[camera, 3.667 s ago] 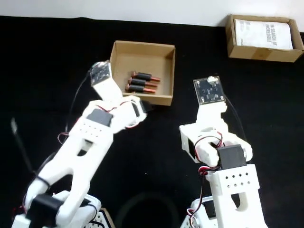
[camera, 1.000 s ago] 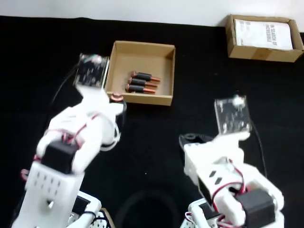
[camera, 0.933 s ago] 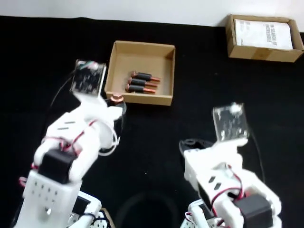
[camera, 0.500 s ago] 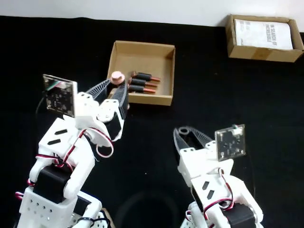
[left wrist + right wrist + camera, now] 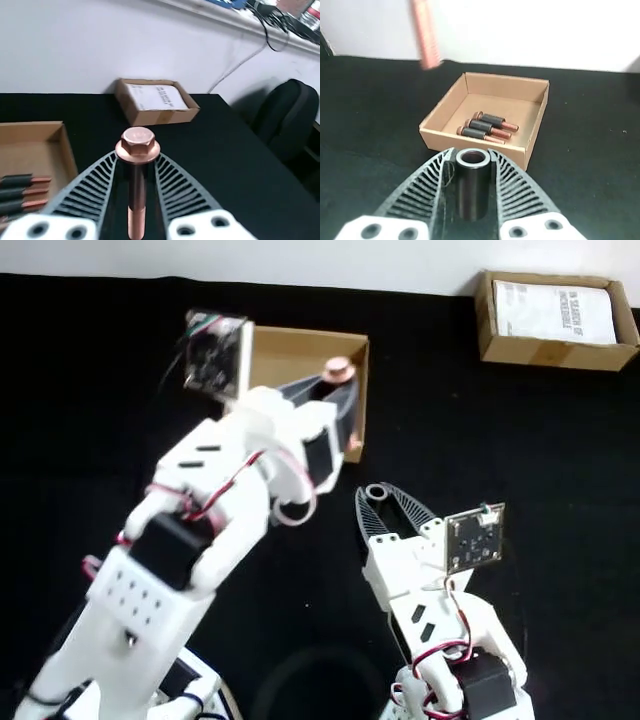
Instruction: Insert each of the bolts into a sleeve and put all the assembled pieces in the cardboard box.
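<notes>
My left gripper (image 5: 336, 382) is shut on a copper bolt (image 5: 338, 368), raised above the right side of the cardboard box (image 5: 305, 340). In the left wrist view the bolt (image 5: 136, 175) stands head-up between the fingers (image 5: 92, 182). My right gripper (image 5: 375, 497) sits in front of the box, shut on a black sleeve (image 5: 471, 185) whose open end faces up. Three assembled pieces (image 5: 486, 127) lie side by side in the box (image 5: 445, 117). In the high view the left arm hides them. The bolt (image 5: 425, 35) shows high in the right wrist view.
A smaller cardboard box (image 5: 555, 320) with a printed sheet inside stands at the back right, also seen as the far box (image 5: 155, 100). A dark chair (image 5: 285, 120) stands beyond the table. The black table stretches left and right of both arms.
My left arm has swung right and up, carrying the bolt from the box's left front corner to above its right side. The right gripper with the sleeve shifted slightly toward the box.
</notes>
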Available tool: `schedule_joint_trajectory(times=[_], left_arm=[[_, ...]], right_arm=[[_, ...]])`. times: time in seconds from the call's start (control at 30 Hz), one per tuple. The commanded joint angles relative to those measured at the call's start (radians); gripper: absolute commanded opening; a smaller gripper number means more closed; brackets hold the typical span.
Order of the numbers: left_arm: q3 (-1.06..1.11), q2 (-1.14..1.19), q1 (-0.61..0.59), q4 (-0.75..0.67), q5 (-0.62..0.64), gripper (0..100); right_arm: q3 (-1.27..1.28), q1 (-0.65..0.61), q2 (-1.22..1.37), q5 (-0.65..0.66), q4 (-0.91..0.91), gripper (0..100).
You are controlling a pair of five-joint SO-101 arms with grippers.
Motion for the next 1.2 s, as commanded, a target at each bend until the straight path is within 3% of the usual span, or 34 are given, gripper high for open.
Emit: schedule_joint_trajectory(times=[0.0, 0.2, 0.53, 1.17], left_arm=[[-0.105, 0.065, 0.065, -0.023, 0.006, 1], [-0.102, 0.105, 0.134, 0.018, 0.005, 1], [-0.102, 0.107, 0.125, 0.132, -0.002, 1], [0.021, 0.102, 0.125, 0.126, -0.003, 1]], right_arm=[[-0.004, -0.002, -0.007, 0.008, -0.024, 0.6], [-0.005, -0.002, -0.007, 0.008, -0.024, 0.6], [-0.007, -0.002, -0.007, 0.008, -0.024, 0.6], [-0.01, -0.001, -0.008, 0.008, -0.019, 0.6]])
